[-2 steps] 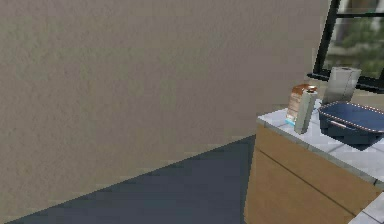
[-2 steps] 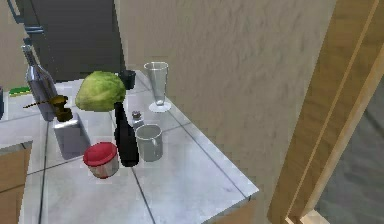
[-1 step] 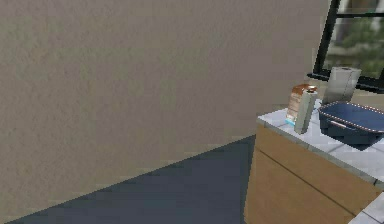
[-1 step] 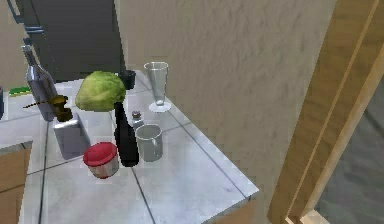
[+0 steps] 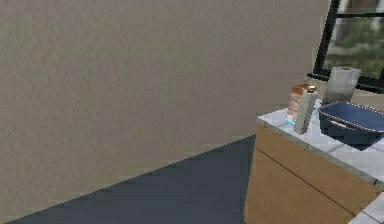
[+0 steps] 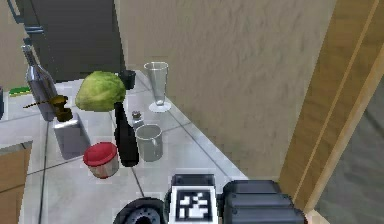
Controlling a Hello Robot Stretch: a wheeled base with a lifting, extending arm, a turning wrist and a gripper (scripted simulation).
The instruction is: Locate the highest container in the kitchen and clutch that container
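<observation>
At the arm side view's bottom edge a white marker (image 6: 197,203) is seen, and right of it the dark body of the pincer (image 6: 140,212); whether anything is held cannot be told. On the tiled table (image 6: 195,150) beyond, a red-lidded jar (image 6: 100,158), a dark bottle (image 6: 126,142) and a metal cup (image 6: 149,144) are grouped closely. Farther out, a tall glass (image 6: 157,86) is set beside a lettuce (image 6: 101,90). A grey bottle (image 6: 38,78) at the left reaches highest in the picture.

Clear see-thru glass (image 6: 157,85), shiny dark bottle (image 6: 126,140), grey metal cup (image 6: 149,143), smooth pale tile counter (image 6: 195,150), light wood cabinet (image 5: 290,185) w/ soft grain, matt wall (image 5: 120,80)
</observation>
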